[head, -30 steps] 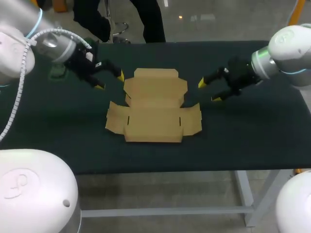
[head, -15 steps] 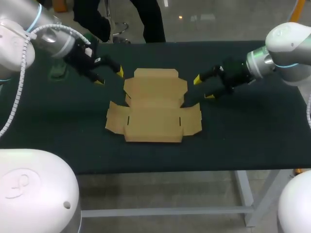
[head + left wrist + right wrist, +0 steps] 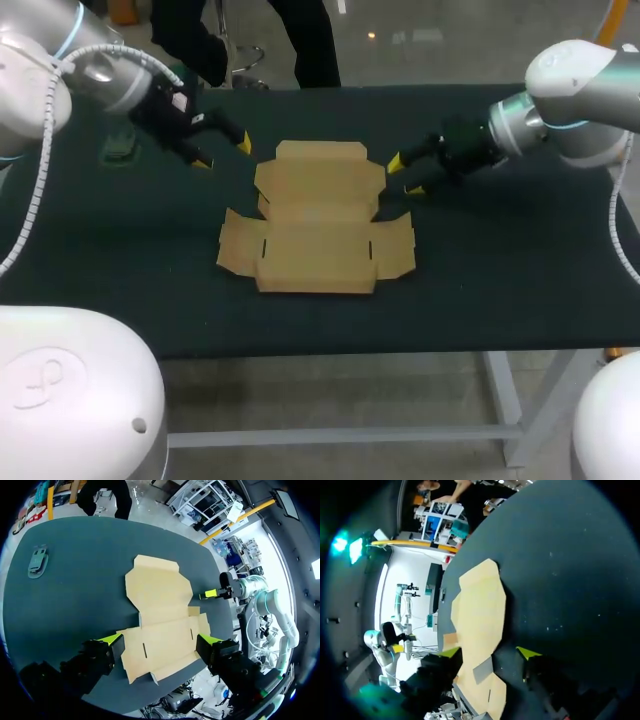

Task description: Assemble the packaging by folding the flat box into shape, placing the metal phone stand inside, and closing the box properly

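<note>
1. The box lies flat and unfolded in the middle of the table. Only a few small side flaps stand partly up, so I judge that the folding has not begun.
2. A small grey-green piece, which seems to be the stand, lies on the far left part of the table. It is well apart from the box, and nothing touches it.
3. The left gripper hangs near the far left corner of the box. Its jaws are wide apart and hold nothing.
4. The right gripper is just beside the far right edge of the box, and its jaws are also apart and empty. I cannot tell if a tip touches the cardboard.
5. In my judgement all three steps are left: fold the box, put the stand inside, close it.
</note>
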Controlling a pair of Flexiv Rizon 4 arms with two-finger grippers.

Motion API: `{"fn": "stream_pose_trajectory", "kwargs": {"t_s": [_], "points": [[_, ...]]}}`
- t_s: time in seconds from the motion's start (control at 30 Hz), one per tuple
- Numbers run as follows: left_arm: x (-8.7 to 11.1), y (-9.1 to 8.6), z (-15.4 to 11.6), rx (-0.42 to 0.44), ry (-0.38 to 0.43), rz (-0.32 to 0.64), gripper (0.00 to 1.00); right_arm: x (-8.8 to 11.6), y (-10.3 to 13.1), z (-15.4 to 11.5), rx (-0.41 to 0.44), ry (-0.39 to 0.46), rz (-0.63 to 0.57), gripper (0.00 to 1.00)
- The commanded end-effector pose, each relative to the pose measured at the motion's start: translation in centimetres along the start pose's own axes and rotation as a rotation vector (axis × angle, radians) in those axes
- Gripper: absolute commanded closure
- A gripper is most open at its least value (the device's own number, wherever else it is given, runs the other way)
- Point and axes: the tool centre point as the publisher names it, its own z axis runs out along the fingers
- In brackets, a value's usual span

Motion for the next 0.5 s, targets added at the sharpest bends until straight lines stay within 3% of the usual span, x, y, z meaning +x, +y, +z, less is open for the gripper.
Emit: {"fn": "stream_pose_trajectory", "kwargs": {"t_s": [0.03, 0.5], "points": [[-0.3, -0.4, 0.0, -0.009, 0.001, -0.001, 0.0, -0.2, 1.0, 0.8, 0.065, -0.009, 0.003, 0.31], [-1.3, -0.9, 0.2, -0.012, 0.009, -0.013, 0.0, -0.6, 2.1, 2.5, 0.067, -0.021, 0.01, 0.34]]}}
